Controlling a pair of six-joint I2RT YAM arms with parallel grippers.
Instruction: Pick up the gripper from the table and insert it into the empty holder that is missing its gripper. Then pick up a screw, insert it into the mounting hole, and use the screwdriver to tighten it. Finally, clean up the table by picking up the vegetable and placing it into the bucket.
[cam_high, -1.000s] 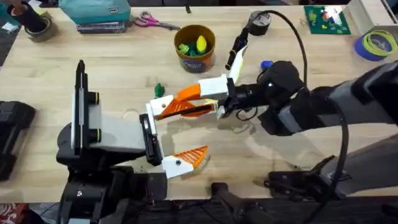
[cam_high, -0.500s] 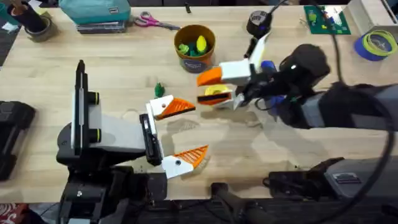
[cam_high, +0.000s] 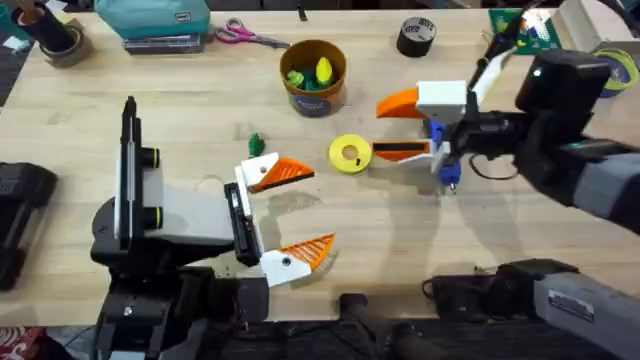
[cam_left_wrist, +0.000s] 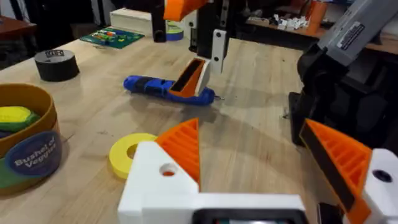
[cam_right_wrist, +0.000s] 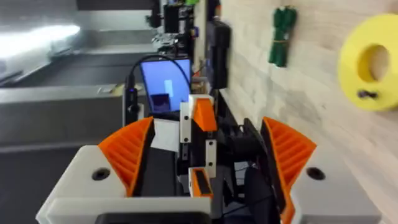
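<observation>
Toward the desk's right side, right claw (cam_high: 400, 127) hangs spread and empty beside the blue screwdriver (cam_high: 440, 155), likely reaching for it. Left claw (cam_high: 290, 212) rests spread near the front edge.

Open wood around the yellow disc (cam_high: 349, 154), crowded on one side

Toward the camera from the disc the table (cam_high: 420, 240) lies bare. Beyond it stands the bucket (cam_high: 313, 76); to its left lie the vegetable (cam_high: 255, 143) and the left gripper (cam_high: 295, 212), wide open. To its right the right gripper (cam_high: 400, 127), spread, hangs apparently over the screwdriver (cam_high: 441, 160).
</observation>
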